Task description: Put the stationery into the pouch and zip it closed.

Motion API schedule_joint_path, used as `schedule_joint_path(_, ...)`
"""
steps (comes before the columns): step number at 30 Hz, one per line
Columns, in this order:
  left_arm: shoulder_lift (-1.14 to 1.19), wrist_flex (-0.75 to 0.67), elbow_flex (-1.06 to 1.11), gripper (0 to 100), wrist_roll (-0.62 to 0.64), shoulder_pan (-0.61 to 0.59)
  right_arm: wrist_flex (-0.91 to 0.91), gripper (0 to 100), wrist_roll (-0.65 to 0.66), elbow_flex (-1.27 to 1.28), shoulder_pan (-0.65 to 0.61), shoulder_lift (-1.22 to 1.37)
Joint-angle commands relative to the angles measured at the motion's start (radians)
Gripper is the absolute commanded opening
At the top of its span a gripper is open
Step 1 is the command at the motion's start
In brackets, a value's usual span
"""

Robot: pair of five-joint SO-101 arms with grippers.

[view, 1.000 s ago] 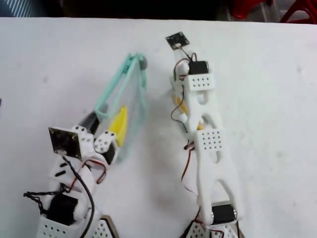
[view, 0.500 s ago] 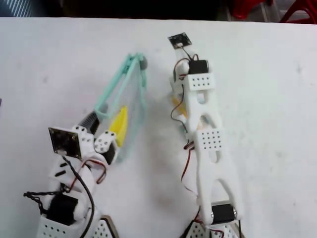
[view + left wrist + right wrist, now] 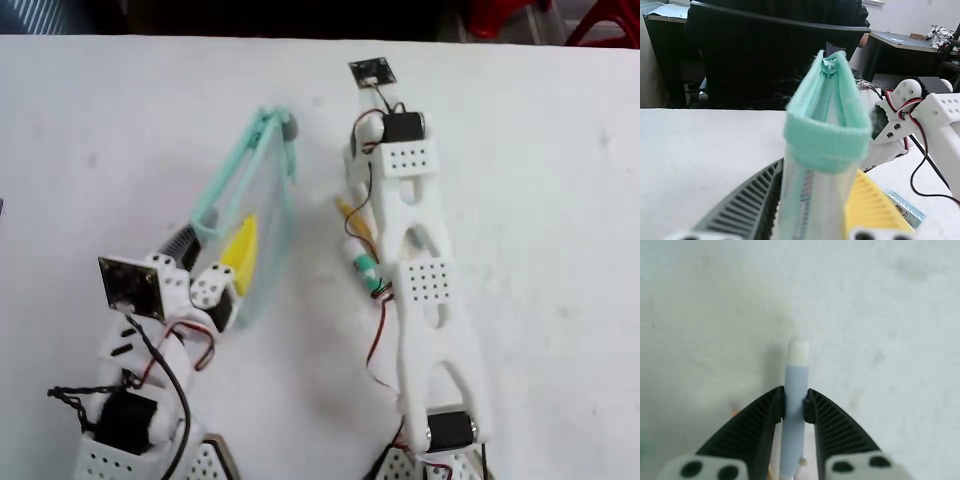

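High view, left to right: left gripper (image 3: 212, 252) is clamped on the near end of the teal pouch (image 3: 250, 185), whose mouth gapes over the white table (image 3: 540, 200). Right wrist view: right gripper (image 3: 795, 405) is pinched narrowly round a pale blue pen (image 3: 796, 372) — white cap toward the table, outside the pouch.

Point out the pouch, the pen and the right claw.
pouch (image 3: 826, 134): left wrist view, teal fabric edge.
pen (image 3: 794, 375): right wrist view, blue barrel.
right claw (image 3: 795, 392): right wrist view, midway between fingertips.

Mint-green pouch (image 3: 827, 137) with clear sides; pen (image 3: 795, 382) pale blue, white-tipped; right fingers (image 3: 757, 425) ribbed black; one left finger (image 3: 875, 207) yellow; tabletop (image 3: 520, 150) white.
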Motion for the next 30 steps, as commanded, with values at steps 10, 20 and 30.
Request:
schedule_joint_path(10,0.005,-0.003,-0.005,18,0.009,-0.001,0.035,1.7,-0.008,-0.014,0.039,-0.151)
schedule_joint_path(20,0.005,-0.005,-0.005,18,0.009,-0.001,0.041,1.6,-0.005,-0.012,0.058,-0.173)
schedule_joint_path(30,0.005,-0.005,-0.005,18,0.009,-0.004,0.039,1.6,-0.002,0.311,0.065,-0.395)
